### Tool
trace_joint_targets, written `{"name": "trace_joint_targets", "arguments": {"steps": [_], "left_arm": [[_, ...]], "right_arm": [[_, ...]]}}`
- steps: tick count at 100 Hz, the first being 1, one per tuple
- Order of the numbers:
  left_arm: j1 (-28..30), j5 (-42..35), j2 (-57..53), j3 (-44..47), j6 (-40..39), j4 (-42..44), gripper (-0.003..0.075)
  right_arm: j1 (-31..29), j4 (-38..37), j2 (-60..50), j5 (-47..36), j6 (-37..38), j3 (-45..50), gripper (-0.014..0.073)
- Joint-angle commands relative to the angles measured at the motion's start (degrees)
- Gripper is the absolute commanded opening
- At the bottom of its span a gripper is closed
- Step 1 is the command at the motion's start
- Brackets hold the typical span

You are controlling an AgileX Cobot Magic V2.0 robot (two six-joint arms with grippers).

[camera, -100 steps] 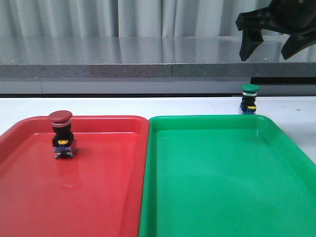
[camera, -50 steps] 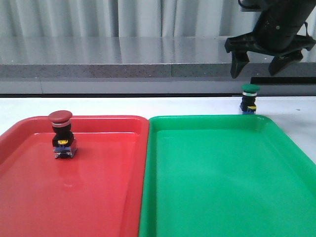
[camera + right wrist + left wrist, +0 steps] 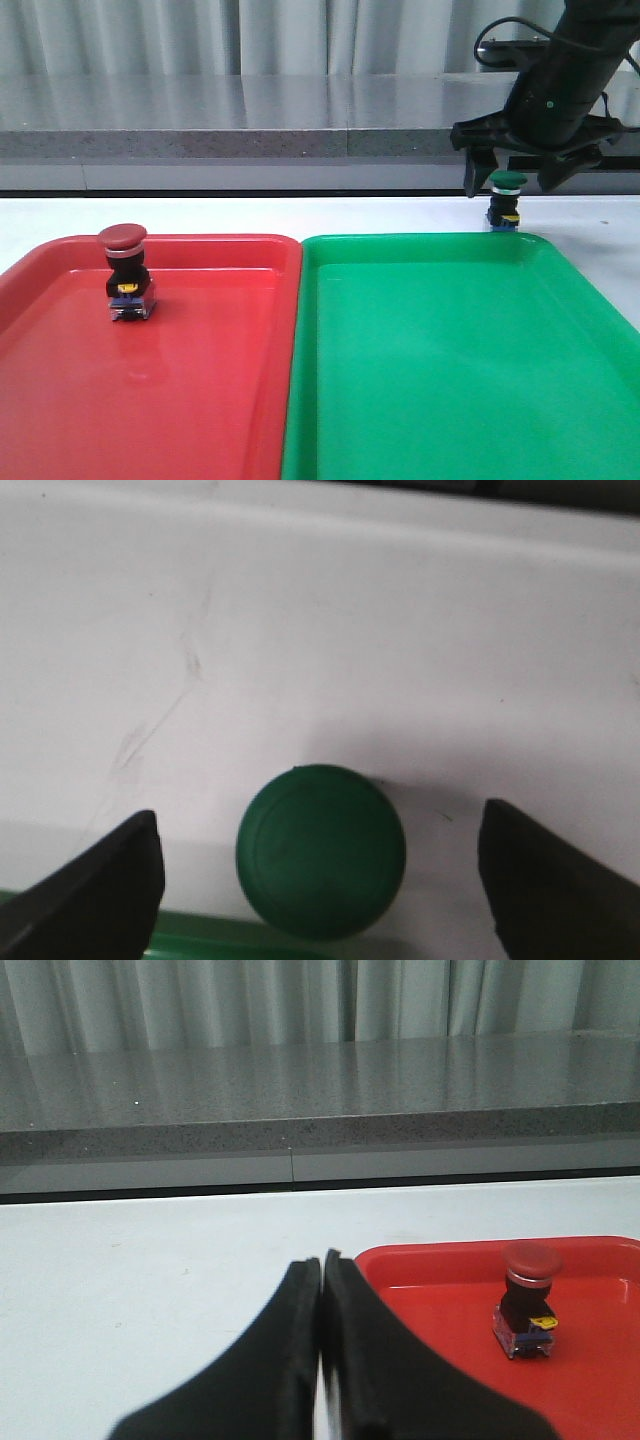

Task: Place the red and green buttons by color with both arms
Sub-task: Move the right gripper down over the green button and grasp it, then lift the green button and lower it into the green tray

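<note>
Black angular hand (image 3: 510,183), looped black cable (image 3: 500,30)

left tray (image 3: 60,400): one button (image 3: 127,272) inside | table (image 3: 250,215): other button (image 3: 506,200) behind right tray (image 3: 560,400)

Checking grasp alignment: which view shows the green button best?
The right wrist view: the green button fills it from above, between the open right gripper. The front view shows it small, far. The left wrist view misses it.

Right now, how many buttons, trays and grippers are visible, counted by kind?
Buttons: 2, red button and green button
Trays: 2, red tray and green tray
Grippers: 2, left gripper and right gripper
Total: 6
</note>
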Motion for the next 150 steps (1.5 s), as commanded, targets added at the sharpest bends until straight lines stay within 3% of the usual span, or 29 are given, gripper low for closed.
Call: {"name": "trace_joint_targets", "arguments": {"steps": [1,40,65,74,111,150], "left_arm": [[-0.54,-4.77,-1.89,1.51,-0.52,-0.47,-0.0019],[-0.54,-4.77,-1.89,1.51,-0.52,-0.47,-0.0019],[-0.54,-4.77,-1.89,1.51,-0.52,-0.47,-0.0019],[-0.54,-4.77,-1.89,1.51,-0.52,-0.47,-0.0019],[-0.54,-4.77,-1.89,1.51,-0.52,-0.47,-0.0019],[-0.54,-4.77,-1.89,1.51,-0.52,-0.47,-0.0019]], "right_arm": [[-0.32,-0.54,-3.28,-3.73,-0.51,-2.06,0.0634],[-0.32,-0.54,-3.28,-4.14,-0.51,-2.56,0.0615],[-0.32,-0.54,-3.28,-3.39,-0.51,-2.56,0.032],[-0.32,-0.54,-3.28,-3.44,-0.51,-2.56,0.0261],[-0.06,-0.54,-6.97,2.94,-0.51,-7.81,0.0257],[4.65,-1.31,-16.28,6.32,-0.51,-4.78,0.0257]]}}
